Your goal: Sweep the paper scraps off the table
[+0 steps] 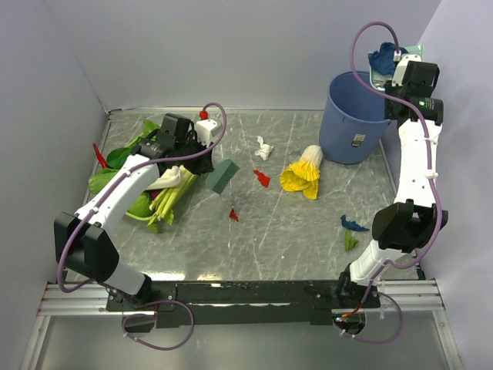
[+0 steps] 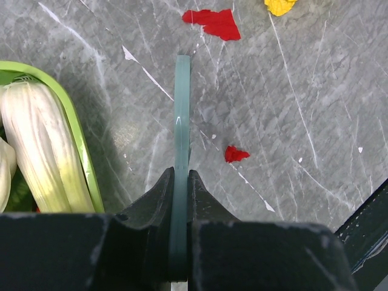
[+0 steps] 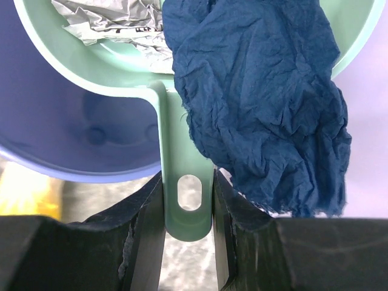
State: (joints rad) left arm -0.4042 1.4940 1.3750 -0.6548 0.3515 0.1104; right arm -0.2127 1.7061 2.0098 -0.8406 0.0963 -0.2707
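Observation:
On the table [image 1: 308, 247] lie paper scraps: a white one [image 1: 264, 148], two red ones [image 1: 262, 179] [image 1: 233, 215], a dark blue one [image 1: 353, 224] and a green one [image 1: 350, 241]. My left gripper [image 1: 202, 158] [image 2: 180, 176] is shut on the thin teal handle [image 2: 182, 109] of a dark green brush [image 1: 222, 176], well above the table. Two red scraps [image 2: 213, 22] [image 2: 236, 154] lie ahead of it. My right gripper [image 1: 400, 65] [image 3: 188, 182] is raised and shut on the mint dustpan's handle [image 3: 182, 133]. The pan holds dark blue paper [image 3: 260, 91] [image 1: 383, 58] and white paper [image 3: 115, 24].
A blue bin [image 1: 354, 116] [image 3: 79, 133] stands at the back right, under the dustpan. A yellow-and-white frilly vegetable [image 1: 303, 176] lies beside it. Leafy greens [image 1: 146, 193] and pale stalks [image 2: 42, 151] in a green-rimmed holder [image 2: 76, 133] sit at the left. Pale walls close in the table.

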